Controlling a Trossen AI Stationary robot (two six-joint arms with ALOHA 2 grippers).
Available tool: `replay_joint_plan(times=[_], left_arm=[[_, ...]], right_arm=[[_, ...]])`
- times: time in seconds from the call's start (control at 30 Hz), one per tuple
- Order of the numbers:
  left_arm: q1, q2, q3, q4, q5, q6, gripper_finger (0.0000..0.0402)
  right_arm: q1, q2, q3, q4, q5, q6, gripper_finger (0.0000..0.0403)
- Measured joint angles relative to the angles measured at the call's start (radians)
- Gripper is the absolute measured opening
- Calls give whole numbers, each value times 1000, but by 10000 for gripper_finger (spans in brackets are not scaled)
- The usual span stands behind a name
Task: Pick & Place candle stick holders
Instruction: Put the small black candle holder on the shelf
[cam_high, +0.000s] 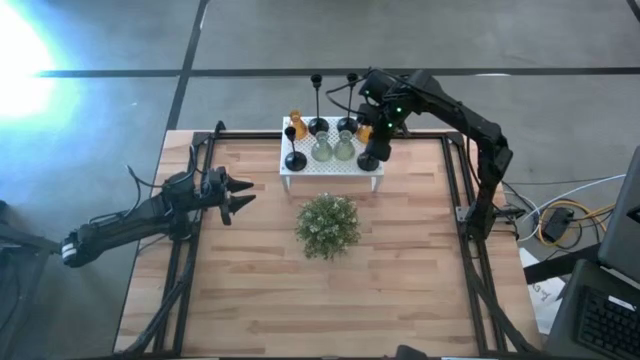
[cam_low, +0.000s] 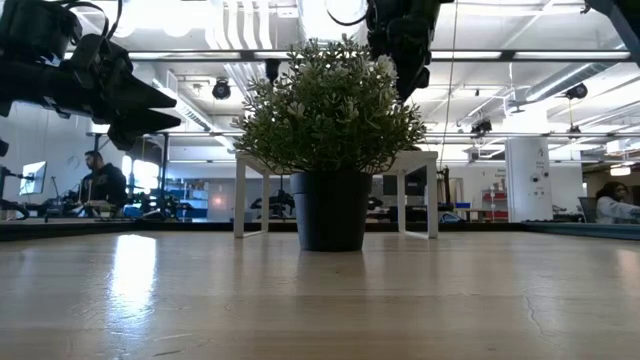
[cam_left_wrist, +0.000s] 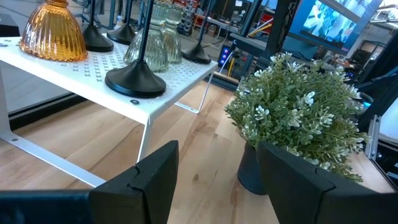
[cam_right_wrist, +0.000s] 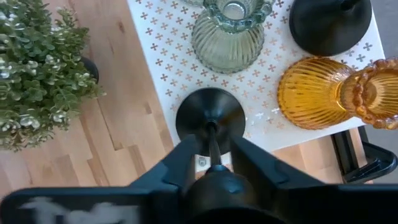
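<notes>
From above, your right gripper stands over the white stand's right end, near the tabletop's far edge. Its wrist view shows the fingers closed on a black holder's stem; next, release cleanly and rise. Your left gripper waits, fingers wide.

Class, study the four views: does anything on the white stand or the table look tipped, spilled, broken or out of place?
Nothing stands out. The holders on the white stand sit upright, and the plant stands upright on the table. The right end effector is shut on the stem of a black holder at the stand's corner; the left end effector waits open.
</notes>
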Motion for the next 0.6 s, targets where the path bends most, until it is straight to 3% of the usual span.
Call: replay_joint_plan(times=[0.23, 0.6], left_arm=[[0, 0, 0, 0, 0, 0, 222], [0, 0, 0, 0, 0, 0, 222]], right_arm=[[2, 2, 0, 15, 2, -1, 189], [4, 2, 1, 50, 44, 2, 274]])
